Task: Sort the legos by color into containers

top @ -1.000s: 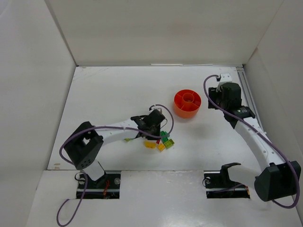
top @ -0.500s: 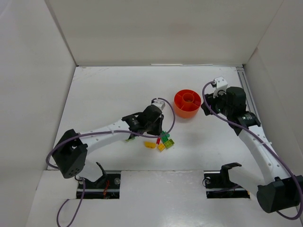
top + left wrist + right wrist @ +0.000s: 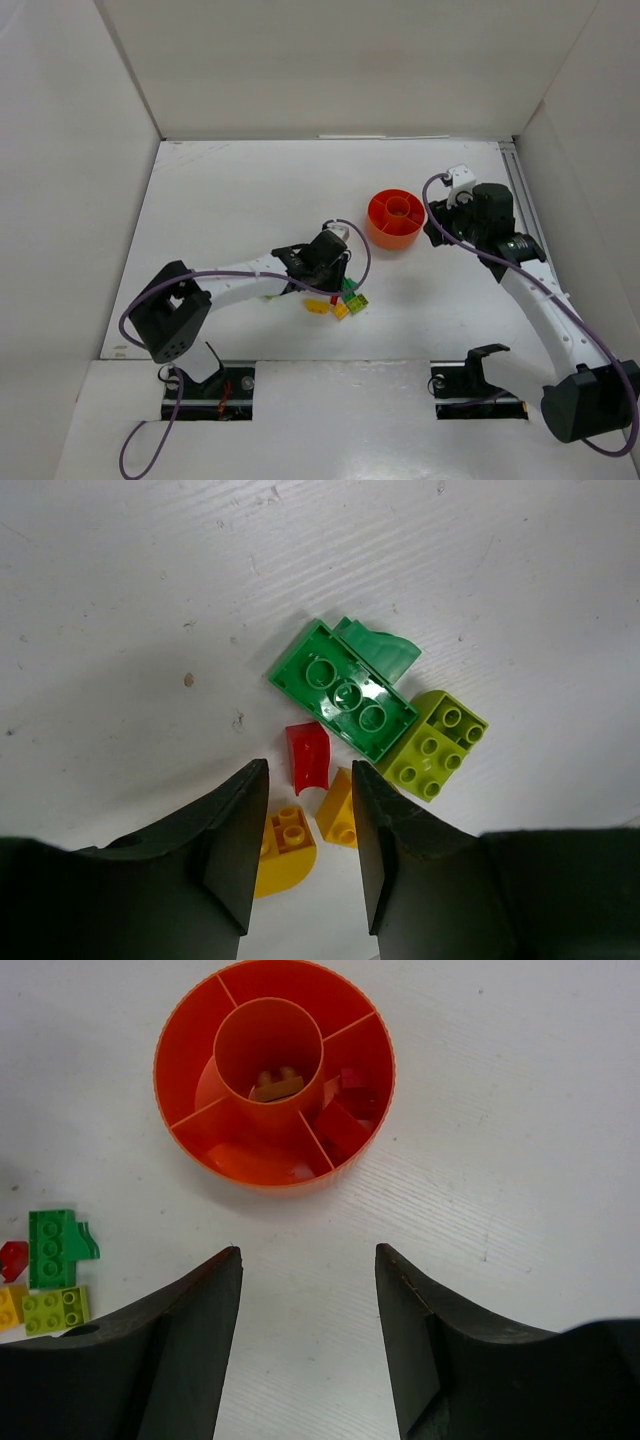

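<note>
A small pile of legos (image 3: 345,298) lies on the white table. In the left wrist view it holds a green brick (image 3: 343,692), a lime brick (image 3: 435,742), a red curved piece (image 3: 308,757), a yellow brick (image 3: 340,810) and a yellow half-round (image 3: 283,845). My left gripper (image 3: 308,780) is open and empty just above them, its tips either side of the red piece. The orange dish (image 3: 250,1172) holds a brown brick (image 3: 277,1082) in its central cup and red bricks (image 3: 343,1120) in one compartment. My right gripper (image 3: 308,1255) is open and empty just short of the dish.
White walls enclose the table on three sides. The dish (image 3: 384,237) stands right of centre, up and to the right of the pile. A small lime piece (image 3: 273,294) peeks out beside the left arm. The right arm (image 3: 540,300) runs along the right edge.
The left gripper has stayed over the pile. The right gripper has shifted left and slightly down, closer to the dish.
</note>
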`<state>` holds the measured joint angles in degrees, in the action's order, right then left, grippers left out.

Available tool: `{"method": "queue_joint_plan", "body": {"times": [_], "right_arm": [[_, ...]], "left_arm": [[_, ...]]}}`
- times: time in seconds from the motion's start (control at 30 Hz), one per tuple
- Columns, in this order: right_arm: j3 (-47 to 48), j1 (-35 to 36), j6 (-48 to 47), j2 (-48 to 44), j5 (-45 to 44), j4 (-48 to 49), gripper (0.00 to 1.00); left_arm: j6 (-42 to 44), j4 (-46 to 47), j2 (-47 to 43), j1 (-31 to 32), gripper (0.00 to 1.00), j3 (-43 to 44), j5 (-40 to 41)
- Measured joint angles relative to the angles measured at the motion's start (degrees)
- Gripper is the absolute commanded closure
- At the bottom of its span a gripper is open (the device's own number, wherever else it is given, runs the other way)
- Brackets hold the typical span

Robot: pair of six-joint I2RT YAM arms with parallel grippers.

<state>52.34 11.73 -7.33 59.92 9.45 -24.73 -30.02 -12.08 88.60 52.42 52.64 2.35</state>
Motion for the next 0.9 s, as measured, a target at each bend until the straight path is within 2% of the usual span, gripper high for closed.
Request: {"method": "queue_joint_plan", "body": {"times": [0.13,0.33,0.43,0.6,0.9], "right_arm": [[0.00,0.00,0.00,0.26,-0.48,-0.33,0.39],[0.00,0.00,0.00,1.11,-1.18,-0.42,0.39],[0.00,0.00,0.00,1.49,-1.53,-0.46,0.39],[0.00,0.00,0.02,1.73,-1.99,-0.48,0.39],[-0.02,0.00,-0.42,1.60,-1.99,-0.63,0.39]], "left_arm": [[0.07,0.59,1.81,0.07,0.60,-0.22,-0.17],[0.09,0.79,4.68,0.76,0.60,-0.61,-0.57],[0.11,1.36,5.09,1.03,0.64,-0.61,-0.68],[0.07,2.10,5.42,1.16,0.79,-0.61,-0.83],[0.07,1.25,4.44,1.16,0.83,-0.50,-0.24]]}}
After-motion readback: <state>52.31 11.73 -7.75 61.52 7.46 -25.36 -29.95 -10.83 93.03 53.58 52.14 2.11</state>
